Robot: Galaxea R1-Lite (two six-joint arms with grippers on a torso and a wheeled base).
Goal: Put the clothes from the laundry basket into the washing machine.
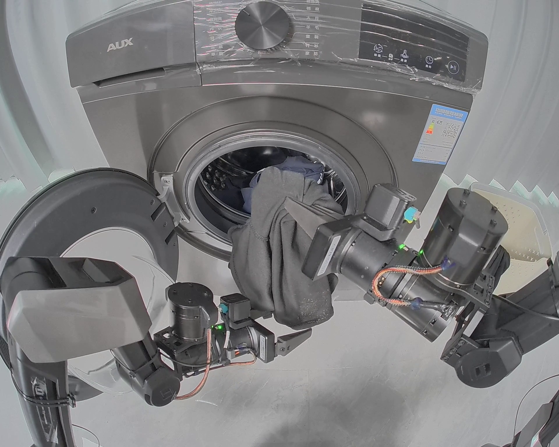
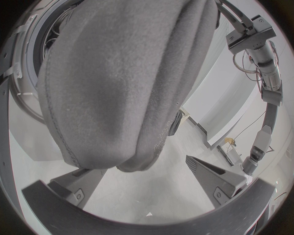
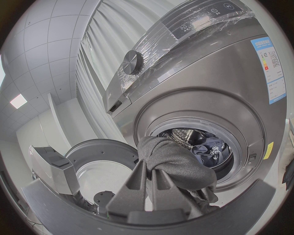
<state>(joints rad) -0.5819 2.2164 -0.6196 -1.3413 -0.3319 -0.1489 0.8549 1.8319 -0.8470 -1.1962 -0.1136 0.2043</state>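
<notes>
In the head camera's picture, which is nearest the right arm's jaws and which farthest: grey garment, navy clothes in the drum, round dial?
1. The dark grey fleece garment: gripped by the right gripper, hanging out of the washing machine.
2. The navy clothes: just behind, inside the drum.
3. The round metal dial: highest, on the top panel.

R arm (image 1: 361,256) blk, cyl. | orange cable (image 1: 407,269) | teal plug (image 1: 411,214) | R pincer (image 3: 149,175) dk-grey wedges

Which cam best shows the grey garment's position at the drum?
Head view: grey garment whole, draped over the drum rim, mostly hanging outside. Right wrist: its top, bunched at the right gripper. Left wrist: its hanging bottom, close up.
</notes>
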